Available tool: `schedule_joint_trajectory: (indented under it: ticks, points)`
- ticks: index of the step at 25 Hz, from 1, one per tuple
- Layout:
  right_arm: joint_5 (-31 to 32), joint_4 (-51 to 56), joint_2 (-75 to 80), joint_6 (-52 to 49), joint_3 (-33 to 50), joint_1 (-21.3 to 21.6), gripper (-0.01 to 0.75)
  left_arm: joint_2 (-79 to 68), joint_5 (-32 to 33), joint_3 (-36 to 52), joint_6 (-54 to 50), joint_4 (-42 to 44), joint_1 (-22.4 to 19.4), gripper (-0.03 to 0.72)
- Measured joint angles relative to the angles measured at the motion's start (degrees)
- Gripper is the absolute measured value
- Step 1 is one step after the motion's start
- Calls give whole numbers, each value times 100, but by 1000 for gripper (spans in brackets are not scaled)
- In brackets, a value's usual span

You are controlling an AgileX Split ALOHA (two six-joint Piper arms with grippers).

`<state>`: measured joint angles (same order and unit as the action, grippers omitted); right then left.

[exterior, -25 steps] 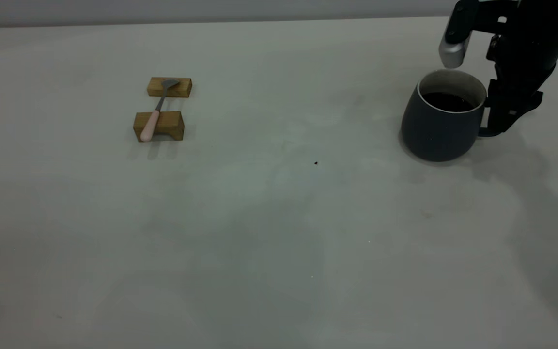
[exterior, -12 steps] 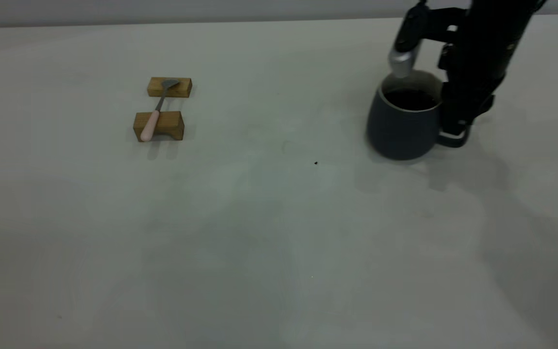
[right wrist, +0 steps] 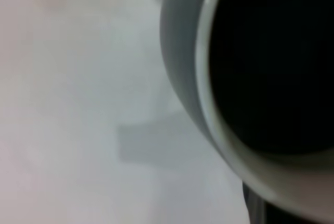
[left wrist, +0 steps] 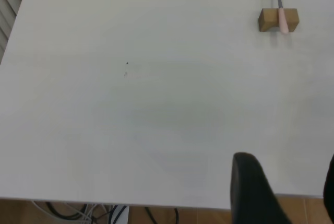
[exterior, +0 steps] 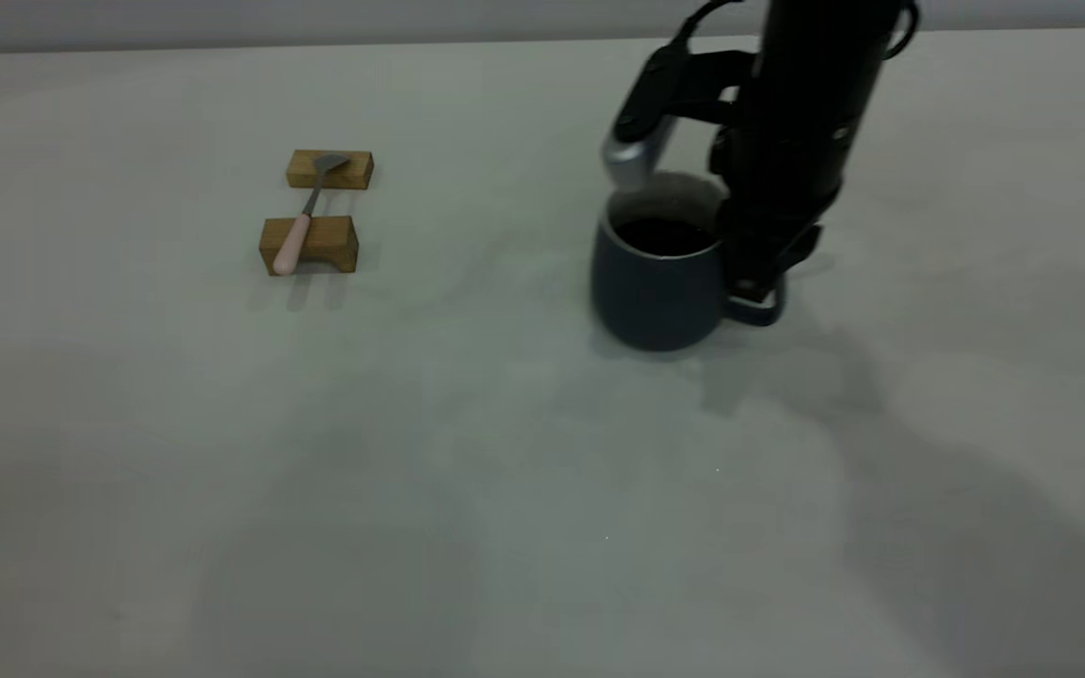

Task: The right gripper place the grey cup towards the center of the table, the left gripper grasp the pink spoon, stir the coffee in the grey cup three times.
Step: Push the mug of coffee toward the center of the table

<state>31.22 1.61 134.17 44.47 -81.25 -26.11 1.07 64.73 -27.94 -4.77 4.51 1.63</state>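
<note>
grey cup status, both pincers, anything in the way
Right pincer shut on grey cup handle, near table center. Left pincer open, parked. Pink spoon on wooden blocks. Path clear.

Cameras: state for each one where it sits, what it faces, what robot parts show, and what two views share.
Exterior: faces the table from above; right gripper on the grey cup.
Left wrist: high over the table; two fingertips; shares pink spoon on wooden blocks with exterior.
Right wrist: just above the coffee.

Exterior camera faces the arms across the pale grey-white table [exterior: 467,490]; left wrist camera views it from high above, right wrist camera close up.
</note>
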Motion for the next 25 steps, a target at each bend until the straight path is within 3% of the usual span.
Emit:
schedule_joint_trajectory:
  ticks: [7, 15, 21, 25]
  points:
    - [-435, 22, 24, -558, 0, -313, 181, 0, 0, 0, 0, 0, 0, 410]
    - [-688, 458, 35, -652, 6, -362, 216, 0, 0, 0, 0, 0, 0, 410]
    - [-777, 679, 35, -714, 6, -362, 395, 0, 0, 0, 0, 0, 0, 410]
    - [-459, 669, -98, -761, 6, -362, 583, 0, 0, 0, 0, 0, 0, 410]
